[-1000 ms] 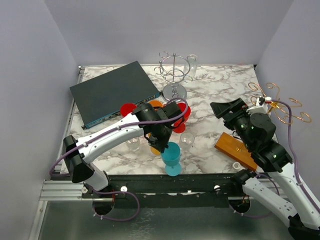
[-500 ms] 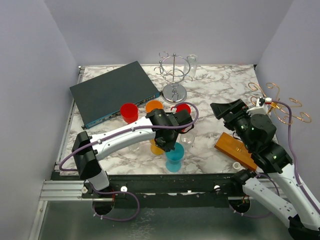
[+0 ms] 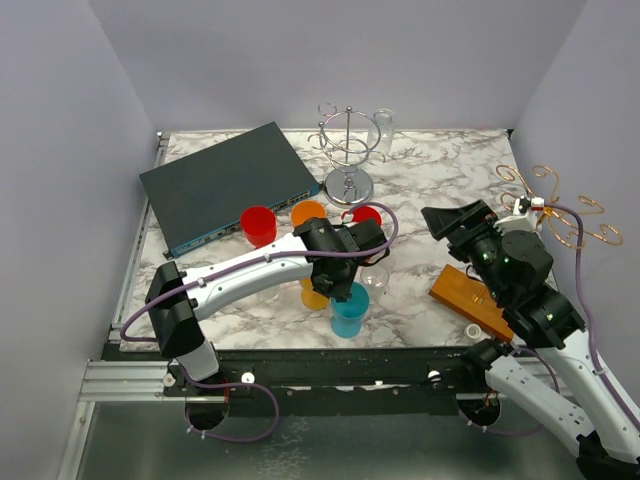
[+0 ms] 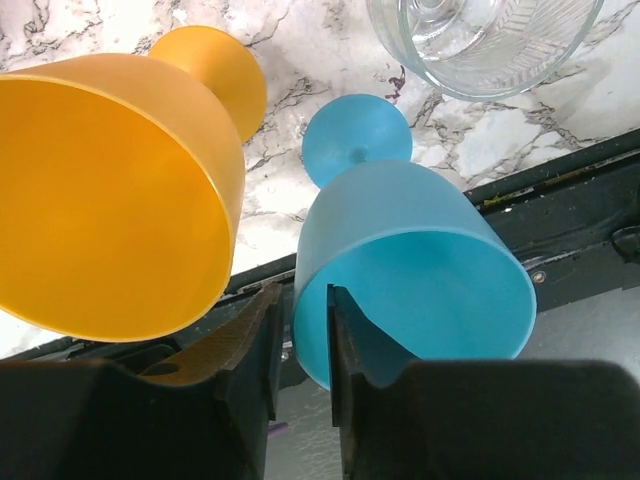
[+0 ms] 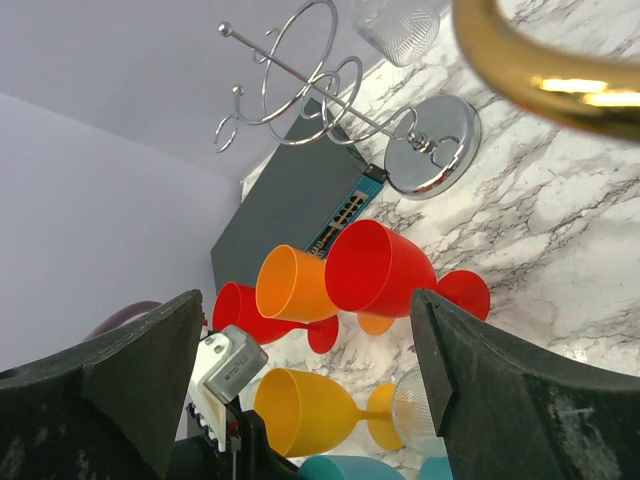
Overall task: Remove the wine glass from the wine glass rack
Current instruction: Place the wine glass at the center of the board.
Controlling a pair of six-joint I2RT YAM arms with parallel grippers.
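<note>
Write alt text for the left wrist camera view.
Seen from above, the left claw sets its two dark fingers astride the rim of a blue plastic wine glass standing at the near edge of the marble table. An orange wine glass stands beside it, and a clear glass sits at the top.

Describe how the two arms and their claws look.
The left arm and right arm share one build: white tubular links joined by chunky black joints, with a thin purple cable looping along each. The left claw and right claw each have two matt black fingers. No markings are readable.
</note>
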